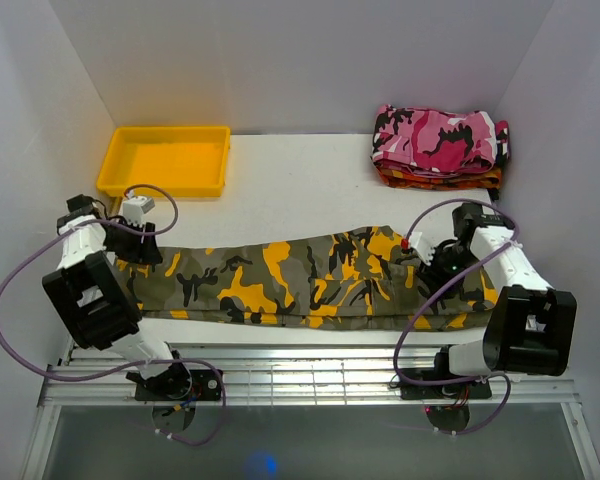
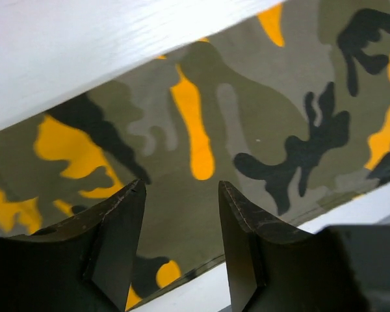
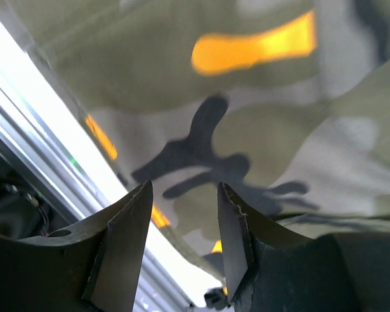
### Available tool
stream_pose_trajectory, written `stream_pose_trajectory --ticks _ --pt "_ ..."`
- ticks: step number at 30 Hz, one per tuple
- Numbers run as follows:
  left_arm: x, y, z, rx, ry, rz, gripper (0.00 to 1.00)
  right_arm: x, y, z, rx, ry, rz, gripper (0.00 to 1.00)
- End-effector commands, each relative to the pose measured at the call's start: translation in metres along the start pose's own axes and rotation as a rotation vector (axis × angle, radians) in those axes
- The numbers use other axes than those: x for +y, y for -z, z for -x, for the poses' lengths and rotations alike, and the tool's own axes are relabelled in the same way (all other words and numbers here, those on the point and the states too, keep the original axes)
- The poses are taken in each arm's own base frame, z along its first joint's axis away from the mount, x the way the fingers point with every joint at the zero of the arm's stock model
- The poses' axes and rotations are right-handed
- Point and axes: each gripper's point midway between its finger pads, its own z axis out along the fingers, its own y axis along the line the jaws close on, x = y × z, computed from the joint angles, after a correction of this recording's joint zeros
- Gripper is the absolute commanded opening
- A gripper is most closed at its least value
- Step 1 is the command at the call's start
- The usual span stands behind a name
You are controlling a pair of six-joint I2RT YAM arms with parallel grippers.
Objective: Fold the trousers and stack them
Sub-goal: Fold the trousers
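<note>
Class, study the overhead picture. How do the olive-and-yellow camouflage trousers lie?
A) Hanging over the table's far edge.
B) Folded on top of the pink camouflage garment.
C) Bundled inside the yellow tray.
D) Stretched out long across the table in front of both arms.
D: the trousers lie spread lengthwise across the table, apart from the yellow tray and the pink camouflage garment.

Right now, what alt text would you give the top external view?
Camouflage trousers lie stretched out across the white table, with the left gripper open over one end and the right gripper open over the other. A yellow tray sits at the back left; folded garments are stacked at the back right.
</note>
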Motion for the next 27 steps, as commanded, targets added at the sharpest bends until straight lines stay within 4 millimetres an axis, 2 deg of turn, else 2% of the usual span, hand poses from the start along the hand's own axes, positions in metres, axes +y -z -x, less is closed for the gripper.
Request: stream_pose_trajectory --ticks 1,3,4,5,6,7,9,11,14,16,17,18,19,20,21,22,23,24,25,26,27 --pt "-0.061 0.005 0.039 -0.149 -0.138 -0.205 0.6 0.009 0.005 -0.026 0.089 0.04 0.0 0.51" --pt "-0.084 -0.007 0.042 -0.107 -0.216 -0.237 0.6 0.006 0.001 -0.04 0.14 0.048 -0.021 0.53" --pt "-0.104 -0.024 0.046 -0.071 -0.282 -0.268 0.59 0.01 -0.009 -0.047 0.159 0.033 -0.004 0.53" --pt "-0.108 -0.035 0.036 -0.01 -0.253 -0.26 0.58 0.008 -0.014 -0.049 0.168 0.015 -0.009 0.54" --pt "-0.112 -0.045 0.031 0.019 -0.238 -0.27 0.56 -0.002 -0.019 -0.051 0.182 0.004 -0.038 0.54" --pt "-0.112 -0.063 0.022 0.065 -0.207 -0.289 0.55 -0.002 -0.029 -0.055 0.21 -0.024 0.002 0.54" --pt "-0.1 -0.082 0.002 0.174 -0.11 -0.261 0.49 -0.001 -0.037 -0.054 0.235 -0.089 0.044 0.53" --pt "-0.082 -0.101 -0.019 0.244 -0.038 -0.249 0.48 0.0 -0.046 -0.051 0.243 -0.127 0.095 0.53" --pt "-0.052 -0.117 -0.025 0.264 0.012 -0.178 0.47 -0.009 -0.059 -0.044 0.245 -0.121 0.081 0.53" --pt "-0.031 -0.122 -0.01 0.25 0.025 -0.135 0.47 -0.014 -0.069 -0.043 0.254 -0.164 0.088 0.53" --pt "-0.024 -0.131 -0.01 0.265 0.041 -0.133 0.47 -0.028 -0.07 -0.034 0.233 -0.173 0.061 0.53" --pt "-0.016 -0.133 -0.002 0.256 0.041 -0.115 0.47 -0.034 -0.072 -0.031 0.228 -0.202 0.059 0.53" --pt "0.0 -0.133 0.022 0.214 0.034 -0.074 0.47 -0.039 -0.078 -0.031 0.237 -0.222 0.073 0.53" --pt "0.008 -0.14 0.025 0.221 0.037 -0.063 0.47 -0.045 -0.079 -0.025 0.225 -0.234 0.068 0.53" --pt "0.016 -0.142 0.034 0.213 0.035 -0.043 0.48 -0.059 -0.076 -0.015 0.202 -0.24 0.054 0.53" --pt "0.031 -0.138 0.056 0.182 0.024 -0.001 0.48 -0.058 -0.077 -0.001 0.193 -0.217 0.064 0.53" --pt "0.038 -0.138 0.065 0.173 0.022 0.013 0.48 -0.057 -0.074 0.008 0.177 -0.216 0.08 0.53" --pt "0.044 -0.14 0.071 0.168 0.028 0.017 0.48 -0.064 -0.067 0.021 0.148 -0.205 0.063 0.53" --pt "0.045 -0.132 0.095 0.101 0.012 -0.01 0.49 -0.061 -0.063 0.031 0.132 -0.19 0.071 0.53" --pt "0.037 -0.127 0.107 0.061 -0.008 -0.047 0.5 -0.059 -0.057 0.043 0.084 -0.18 0.088 0.53" --pt "0.028 -0.119 0.12 0.013 -0.036 -0.08 0.52 -0.058 -0.04 0.053 0.052 -0.163 0.077 0.53"
